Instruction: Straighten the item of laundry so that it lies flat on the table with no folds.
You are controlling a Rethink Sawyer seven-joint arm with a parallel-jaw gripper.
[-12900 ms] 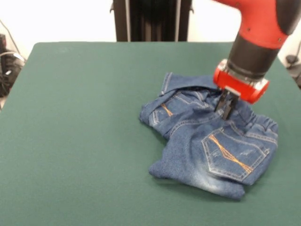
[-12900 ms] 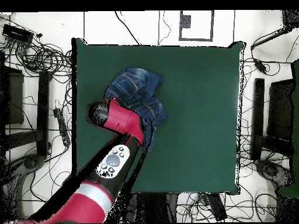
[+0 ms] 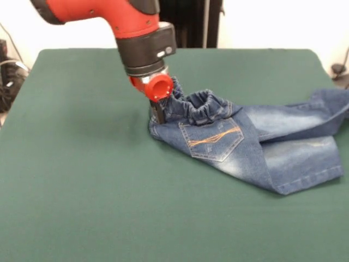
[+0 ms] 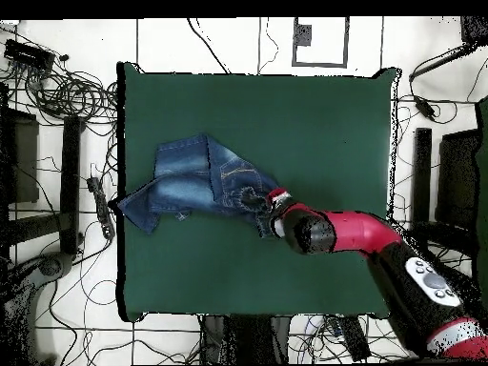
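The blue denim jeans [image 3: 262, 147] lie crumpled on the right part of the green table [image 3: 82, 164], back pocket with orange stitching up, legs folded over each other toward the right edge. My gripper [image 3: 157, 113] is down at the left end of the elastic waistband, which bunches and rises against it; it looks shut on the waistband, though the fingers are mostly hidden by the red wrist. In the overhead view the jeans [image 4: 195, 181] lie at the table's [image 4: 315, 124] left side, one leg end reaching over the left edge, and the gripper [image 4: 270, 217] is at their right end.
Bare green table stretches left of and in front of the jeans in the front view. Cables and dark equipment [image 4: 57, 95] lie on the floor around the table. The red arm [image 4: 362, 233] reaches in from the lower right in the overhead view.
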